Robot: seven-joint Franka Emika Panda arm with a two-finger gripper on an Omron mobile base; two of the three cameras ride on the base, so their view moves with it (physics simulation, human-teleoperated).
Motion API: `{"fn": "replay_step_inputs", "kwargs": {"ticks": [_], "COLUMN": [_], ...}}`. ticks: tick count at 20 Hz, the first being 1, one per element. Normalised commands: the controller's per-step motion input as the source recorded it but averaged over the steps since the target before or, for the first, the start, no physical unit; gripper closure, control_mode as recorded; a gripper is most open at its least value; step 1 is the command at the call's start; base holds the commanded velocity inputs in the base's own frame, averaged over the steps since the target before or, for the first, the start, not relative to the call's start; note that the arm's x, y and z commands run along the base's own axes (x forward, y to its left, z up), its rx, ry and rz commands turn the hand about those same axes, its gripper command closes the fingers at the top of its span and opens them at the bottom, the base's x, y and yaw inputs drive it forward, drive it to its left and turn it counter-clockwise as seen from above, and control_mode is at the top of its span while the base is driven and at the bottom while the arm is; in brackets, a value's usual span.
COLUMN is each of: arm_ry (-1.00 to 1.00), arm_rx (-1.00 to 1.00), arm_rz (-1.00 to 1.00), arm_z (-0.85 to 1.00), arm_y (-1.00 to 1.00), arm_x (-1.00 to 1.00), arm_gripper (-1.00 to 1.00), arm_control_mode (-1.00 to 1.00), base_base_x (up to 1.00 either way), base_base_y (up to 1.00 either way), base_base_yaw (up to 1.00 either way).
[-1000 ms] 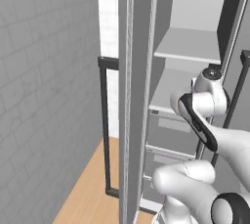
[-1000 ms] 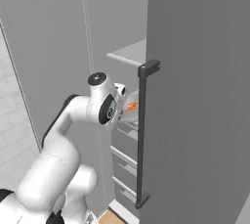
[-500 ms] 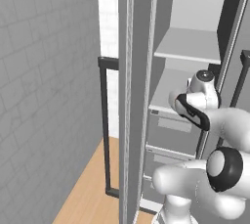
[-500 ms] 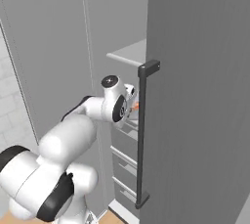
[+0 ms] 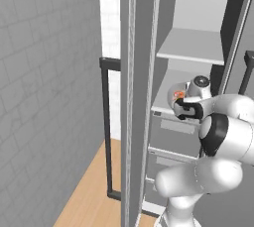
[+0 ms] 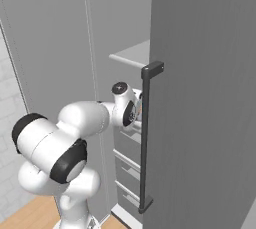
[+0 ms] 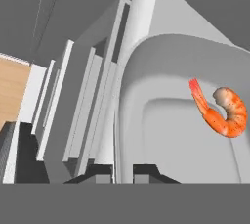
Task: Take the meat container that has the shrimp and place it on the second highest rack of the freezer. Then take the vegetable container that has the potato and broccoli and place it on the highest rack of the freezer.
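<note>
My gripper (image 7: 124, 171) is shut on the near rim of the meat container (image 7: 185, 135), a pale grey tray with a small curled orange shrimp (image 7: 222, 113) lying inside. In the left base view the gripper (image 5: 178, 108) holds the container (image 5: 173, 92) inside the open freezer (image 6: 200, 98), at the front of the second highest rack (image 5: 166, 101). Whether the tray rests on the slab I cannot tell. The highest rack (image 5: 191, 47) above it is bare. The vegetable container is out of view.
The freezer's left door (image 5: 136, 97) stands edge-on with its dark bar handle (image 5: 105, 127). The right door's handle (image 6: 145, 138) rises close beside my wrist. Grey drawers (image 5: 173, 137) sit below the rack. A grey tiled wall (image 5: 44, 97) and wooden floor (image 5: 89, 196) lie left.
The arm's elbow has swung up and outward, while the gripper and container have stayed at much the same spot at the front of the second highest rack. The grip has stayed shut.
</note>
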Motion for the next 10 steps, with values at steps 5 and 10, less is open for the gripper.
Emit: {"fn": "replay_step_inputs", "kwargs": {"ticks": [5,10], "arm_ry": [-0.01,0.00], "arm_rx": [0.00,0.00], "arm_rz": [-0.01,-0.09], "arm_z": [-0.12,-0.02], "arm_y": [-0.07,-0.19], "arm_x": [0.53,0.39], "arm_gripper": [1.00,1.00], "arm_control_mode": [-1.00,-1.00], "base_base_x": [0.00,0.00], "base_base_y": [0.00,0.00], "base_base_yaw": [0.00,0.00]}}
